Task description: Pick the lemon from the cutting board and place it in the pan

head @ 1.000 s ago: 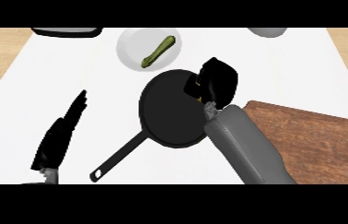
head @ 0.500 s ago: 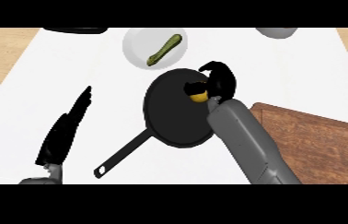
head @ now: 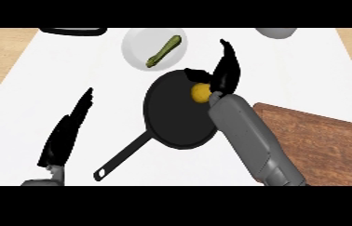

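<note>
The yellow lemon (head: 200,92) lies inside the black pan (head: 174,113), near its right rim. Right above it is my right hand (head: 226,71), open, with the fingers stretched up and away and the thumb reaching left over the pan's rim. The lemon is no longer held. The wooden cutting board (head: 313,139) lies at the right, partly hidden by my right forearm, with nothing showing on it. At the left, my left hand (head: 65,134) rests open, fingers pointing up.
A white plate (head: 141,46) with a green vegetable (head: 164,51) on it sits just behind the pan. The pan's handle (head: 122,154) points toward the lower left. A dark object (head: 72,30) and a grey bowl (head: 277,32) sit at the back edge.
My right hand, curled over the pan's right side a second ago, has opened and straightened its fingers. The lemon has been let go and now lies in the pan.
</note>
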Motion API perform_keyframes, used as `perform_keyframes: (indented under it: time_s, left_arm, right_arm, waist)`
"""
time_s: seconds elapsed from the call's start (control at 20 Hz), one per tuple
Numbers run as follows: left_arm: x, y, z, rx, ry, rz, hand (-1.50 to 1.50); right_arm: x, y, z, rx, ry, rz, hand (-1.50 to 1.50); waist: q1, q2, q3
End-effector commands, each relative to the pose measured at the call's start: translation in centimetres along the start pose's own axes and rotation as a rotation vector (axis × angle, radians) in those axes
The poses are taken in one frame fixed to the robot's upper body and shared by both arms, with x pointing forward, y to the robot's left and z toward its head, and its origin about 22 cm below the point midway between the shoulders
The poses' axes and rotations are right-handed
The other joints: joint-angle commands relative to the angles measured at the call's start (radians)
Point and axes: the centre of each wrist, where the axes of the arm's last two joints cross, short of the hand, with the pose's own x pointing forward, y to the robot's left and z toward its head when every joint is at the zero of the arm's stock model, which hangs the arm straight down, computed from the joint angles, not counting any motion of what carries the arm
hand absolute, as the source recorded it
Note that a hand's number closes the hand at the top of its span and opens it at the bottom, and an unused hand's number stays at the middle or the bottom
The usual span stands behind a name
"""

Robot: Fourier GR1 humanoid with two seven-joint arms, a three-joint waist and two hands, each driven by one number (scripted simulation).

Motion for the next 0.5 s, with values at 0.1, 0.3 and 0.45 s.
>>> perform_keyframes:
  time_s: [0.1, 0.3, 0.45]
  left_arm:
    - [-1.0, 0.9, 0.5, 0.032, 0.037, 0.008, 0.0]
    - [-1.2, 1.2, 1.4, 0.062, 0.06, 0.015, 0.0]
    - [-1.7, 1.0, 2.8, 0.08, 0.065, 0.012, 0.0]
  right_arm:
    - [-0.1, -0.4, -0.5, -0.245, 0.043, -0.225, -1.5]
    - [-3.5, -1.1, -0.1, -0.332, 0.077, -0.249, -1.5]
    - [-5.5, -3.3, 0.4, -0.365, 0.07, -0.29, -1.5]
  waist:
    - [-0.043, -0.015, -0.002]
    - [-0.074, -0.024, -0.002]
    - [-0.098, -0.032, -0.002]
